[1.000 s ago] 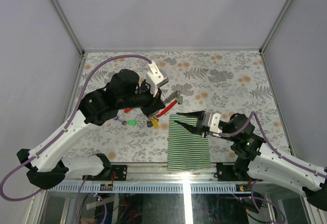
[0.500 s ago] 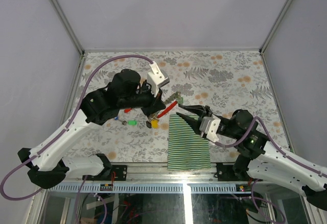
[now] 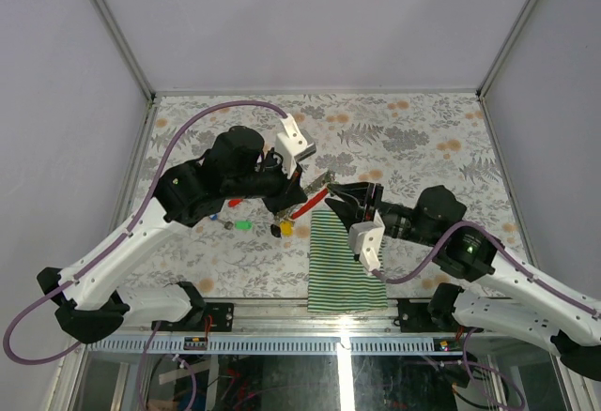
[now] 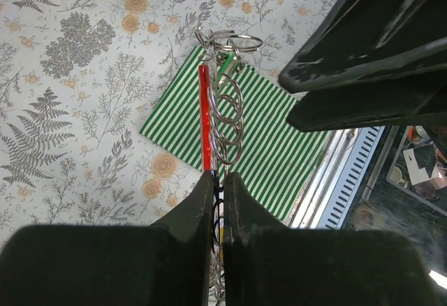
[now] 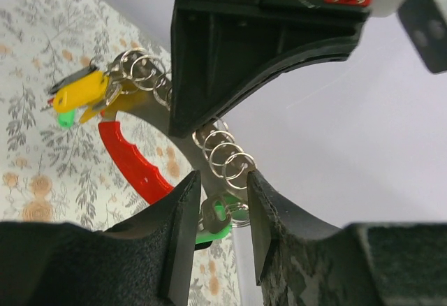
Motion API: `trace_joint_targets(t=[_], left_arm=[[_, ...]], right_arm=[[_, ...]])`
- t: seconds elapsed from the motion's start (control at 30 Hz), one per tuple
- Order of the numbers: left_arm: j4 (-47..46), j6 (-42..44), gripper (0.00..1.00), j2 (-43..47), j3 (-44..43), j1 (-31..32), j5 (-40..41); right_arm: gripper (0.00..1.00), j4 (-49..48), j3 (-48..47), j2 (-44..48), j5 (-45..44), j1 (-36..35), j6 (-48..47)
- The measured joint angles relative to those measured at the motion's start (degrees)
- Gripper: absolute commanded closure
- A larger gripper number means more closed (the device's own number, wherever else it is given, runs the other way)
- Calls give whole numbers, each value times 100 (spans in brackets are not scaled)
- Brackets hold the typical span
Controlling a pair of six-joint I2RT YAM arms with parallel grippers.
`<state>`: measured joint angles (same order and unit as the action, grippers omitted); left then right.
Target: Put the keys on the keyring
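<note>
Since a second ago the right gripper has risen a little and turned near the striped cloth's far left corner, where it now meets the keyring. The keyring hangs in the air just over that corner, its curved red clip and chain of steel rings pointing out over the cloth. The left gripper is clamped together on the clip's near end, apparently to hold the ring chain out stiff and steady for the other arm. A yellow-tagged key already hangs on the rings close to the left gripper, and a green-tagged key sits at the chain's free end over the cloth's corner. The right gripper's jaws stand partway apart on either side of that free end, with rings and the green-tagged key's metal between them, and no bite on them shows. This looks like a line-up for working a ring or seating that key. To the left of the cloth, a loose green key and a blue-tagged key lie on the flowered table under the left arm. That arm's bulk would block a straight reach to them from the right.
</note>
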<state>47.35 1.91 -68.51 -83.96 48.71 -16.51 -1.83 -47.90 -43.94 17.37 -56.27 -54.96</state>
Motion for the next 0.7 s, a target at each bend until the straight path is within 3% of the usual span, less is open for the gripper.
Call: trace_joint_targets(t=[0.7], left_arm=[[35,-13,100,-76,-35,7,-155]], right_arm=[[59,542,-306,-376,-197,-2,-1019]])
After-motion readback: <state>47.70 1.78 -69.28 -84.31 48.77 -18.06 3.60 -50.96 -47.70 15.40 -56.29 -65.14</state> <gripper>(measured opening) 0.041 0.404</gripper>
